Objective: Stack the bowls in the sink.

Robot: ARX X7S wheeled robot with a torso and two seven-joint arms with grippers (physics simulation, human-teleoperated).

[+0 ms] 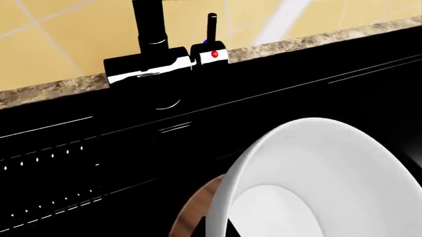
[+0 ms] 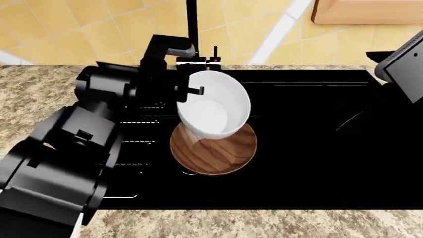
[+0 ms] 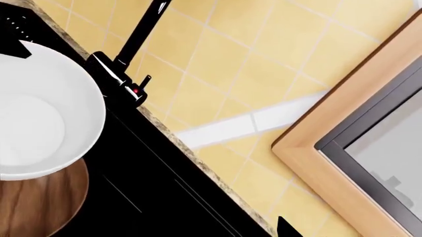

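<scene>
Bowls dominated the left wrist view: the white bowl filled the near field, tilted, with a sliver of the wooden bowl showing beneath its rim, both in front of the faucet; the left claw's dark fingertips showed there at the bottom middle, closed on the white bowl's rim. From the head view, the white bowl hung tipped over the far edge of the wooden bowl, which rested in the black sink just in front of the faucet. The left claw appeared pinched on the white bowl's rim on the faucet side, probably to lower it into the wider bowl; the tilt likely came from holding it by one edge. The right claw waited well off to the faucet's right over the right part of the sink, and whether it was spread could not be told. In the right wrist view, the white bowl overlapped the wooden one beside the speckled worktop.
</scene>
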